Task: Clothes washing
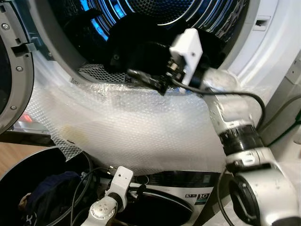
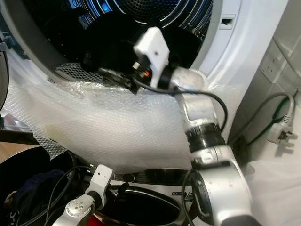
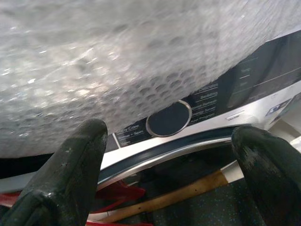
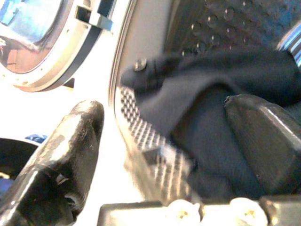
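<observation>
Right gripper (image 1: 143, 77) reaches up-frame to the drum mouth, fingers spread, empty, beside the crumpled dark garment (image 1: 136, 52). Left gripper (image 3: 169, 155) hangs low, open, empty.

A dark navy garment (image 1: 136, 47) is lying bunched in the open mouth of the washing machine drum (image 1: 155, 9), near the top centre of the frame. It is resting on the perforated metal of the drum's lower front edge, with one small round button (image 4: 139, 64) showing on a folded corner. More dark clothing (image 1: 47, 195) is sitting heaped in a round black basket (image 1: 28, 165) at the lower left.
</observation>
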You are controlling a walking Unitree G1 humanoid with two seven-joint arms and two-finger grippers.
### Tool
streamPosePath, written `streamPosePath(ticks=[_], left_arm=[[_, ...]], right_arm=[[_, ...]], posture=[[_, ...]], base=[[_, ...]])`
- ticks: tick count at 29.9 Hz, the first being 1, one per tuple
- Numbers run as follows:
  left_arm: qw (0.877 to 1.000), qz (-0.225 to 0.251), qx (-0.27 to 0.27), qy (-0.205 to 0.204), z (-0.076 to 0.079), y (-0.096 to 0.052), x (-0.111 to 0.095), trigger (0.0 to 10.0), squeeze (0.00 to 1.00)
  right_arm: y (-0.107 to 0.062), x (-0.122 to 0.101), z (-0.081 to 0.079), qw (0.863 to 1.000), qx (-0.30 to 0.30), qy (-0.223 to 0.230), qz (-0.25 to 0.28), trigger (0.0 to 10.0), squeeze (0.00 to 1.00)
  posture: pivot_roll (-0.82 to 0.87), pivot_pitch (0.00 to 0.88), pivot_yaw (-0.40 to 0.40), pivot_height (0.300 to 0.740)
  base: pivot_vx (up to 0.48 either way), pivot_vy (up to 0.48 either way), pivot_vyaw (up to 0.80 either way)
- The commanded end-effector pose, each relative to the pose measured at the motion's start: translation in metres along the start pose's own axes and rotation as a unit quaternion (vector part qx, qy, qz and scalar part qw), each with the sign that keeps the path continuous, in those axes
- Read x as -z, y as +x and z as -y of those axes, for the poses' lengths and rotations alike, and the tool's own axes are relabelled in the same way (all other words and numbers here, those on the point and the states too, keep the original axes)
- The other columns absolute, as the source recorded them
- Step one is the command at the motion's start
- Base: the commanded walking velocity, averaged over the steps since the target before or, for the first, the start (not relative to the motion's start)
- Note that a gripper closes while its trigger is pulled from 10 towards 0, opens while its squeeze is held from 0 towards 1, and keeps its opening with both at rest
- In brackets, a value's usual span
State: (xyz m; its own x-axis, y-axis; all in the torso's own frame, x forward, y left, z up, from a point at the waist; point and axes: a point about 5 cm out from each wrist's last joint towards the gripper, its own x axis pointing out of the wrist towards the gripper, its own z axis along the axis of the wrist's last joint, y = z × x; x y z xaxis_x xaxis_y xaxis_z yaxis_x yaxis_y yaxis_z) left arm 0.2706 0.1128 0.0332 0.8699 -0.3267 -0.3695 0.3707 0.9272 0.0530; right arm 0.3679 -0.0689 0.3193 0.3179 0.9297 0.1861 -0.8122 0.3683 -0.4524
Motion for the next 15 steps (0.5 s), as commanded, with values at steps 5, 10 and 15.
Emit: streamPosePath(ticks=[5,10,15], left_arm=[[1.0,-0.002,-0.001,-0.007,0.0,0.002,0.001,10.0,0.0],[1.0,0.001,0.003,-0.009,0.005,0.004,0.001,10.0,0.0],[1.0,0.008,0.01,-0.011,0.007,0.005,0.0,10.0,0.0]], right_arm=[[-0.007,-0.032,-0.024,0.99,-0.075,0.004,0.116,10.0,0.0],[-0.014,-0.037,-0.058,0.974,-0.152,0.052,0.16,10.0,0.0],[-0.014,-0.056,-0.086,0.937,-0.215,0.116,0.249,10.0,0.0]], posture=[[0.03,0.0,0.052,0.74],[0.01,0.0,0.04,0.74],[0.0,0.0,0.052,0.74]], base=[[0.0,0.0,0.0],[0.0,0.0,0.0],[0.0,0.0,0.0]])
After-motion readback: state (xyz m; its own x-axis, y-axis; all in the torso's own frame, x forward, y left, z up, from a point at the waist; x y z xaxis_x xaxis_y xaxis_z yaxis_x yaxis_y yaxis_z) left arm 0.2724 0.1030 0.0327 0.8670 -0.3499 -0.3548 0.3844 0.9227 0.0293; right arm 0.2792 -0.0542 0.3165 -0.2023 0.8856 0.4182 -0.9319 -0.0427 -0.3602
